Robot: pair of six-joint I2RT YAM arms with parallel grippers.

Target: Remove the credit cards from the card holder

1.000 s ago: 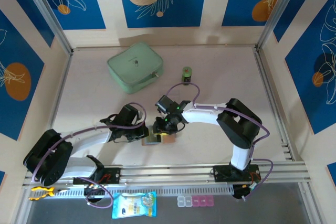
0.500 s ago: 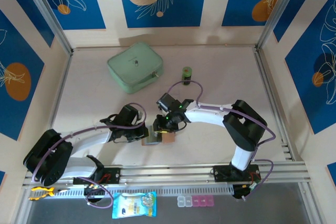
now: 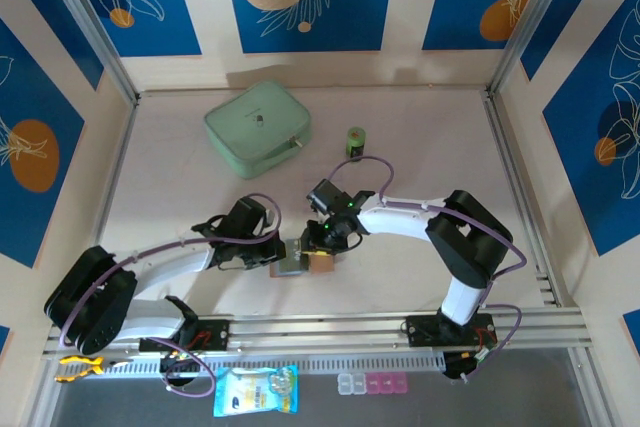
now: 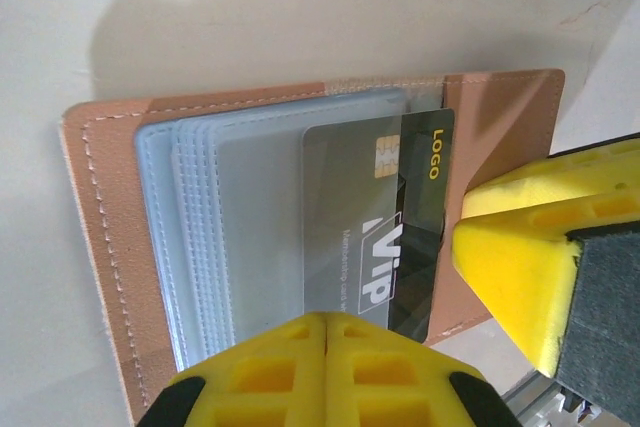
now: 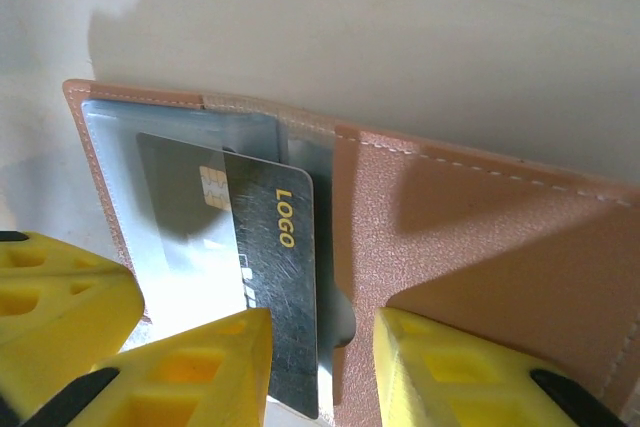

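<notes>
No card's out yet, we reckon: the card holder [image 4: 95, 247] lies open well nearside of the mint-green zip case [image 3: 257, 129], long axis L-R in the top view. Left gripper [image 4: 325, 332] has its tips together on the holder's edge. Right gripper [image 5: 320, 327] jaws stand apart astride one dark credit card [image 4: 425, 237], partway out of its sleeve [image 4: 250, 227], long axis crosswise to the holder's.

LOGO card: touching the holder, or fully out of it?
Touching. Right wrist view: the card is half tucked under a clear pocket of the holder, with its other half poking out.
</notes>
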